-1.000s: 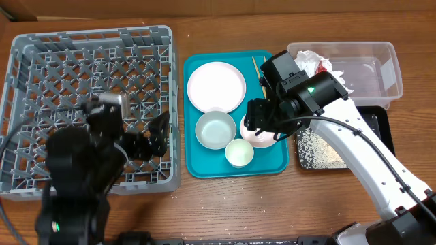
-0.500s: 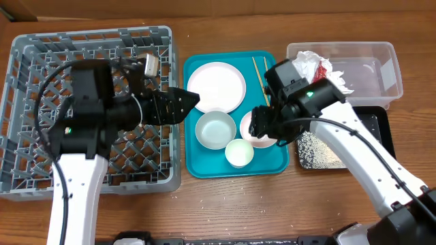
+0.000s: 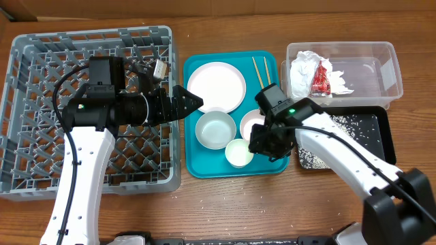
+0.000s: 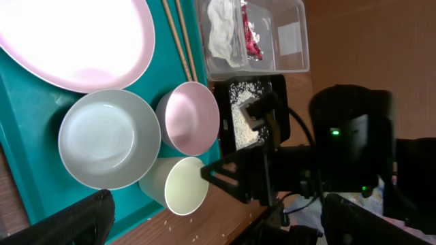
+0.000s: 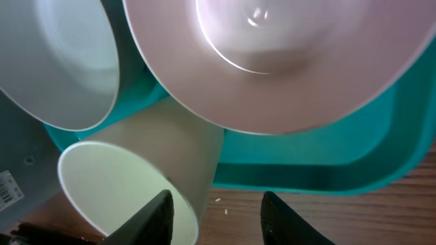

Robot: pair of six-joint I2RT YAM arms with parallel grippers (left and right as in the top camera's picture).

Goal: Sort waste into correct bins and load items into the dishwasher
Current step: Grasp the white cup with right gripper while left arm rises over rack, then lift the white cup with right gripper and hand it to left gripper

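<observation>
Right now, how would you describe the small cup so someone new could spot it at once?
Find the teal tray at the table's centre, right of the big grey rack. At its near edge, in front of the two bowls, sits the cup: the smallest round vessel, pale cream-green inside and narrower than either bowl.

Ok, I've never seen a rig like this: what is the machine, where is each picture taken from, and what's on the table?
Two robot arms work at a wooden table. One picture looks down from above; the other two come from a camera on each wrist. On the left stands a grey rack. The teal tray carries a plate, a white bowl, a pink bowl, a cup and chopsticks. On the right, a clear tub holds a napkin and a red wrapper; the black tray beside it holds rice grains. The left end effector is open near the plate, the right end effector open beside the cup; neither holds anything.
</observation>
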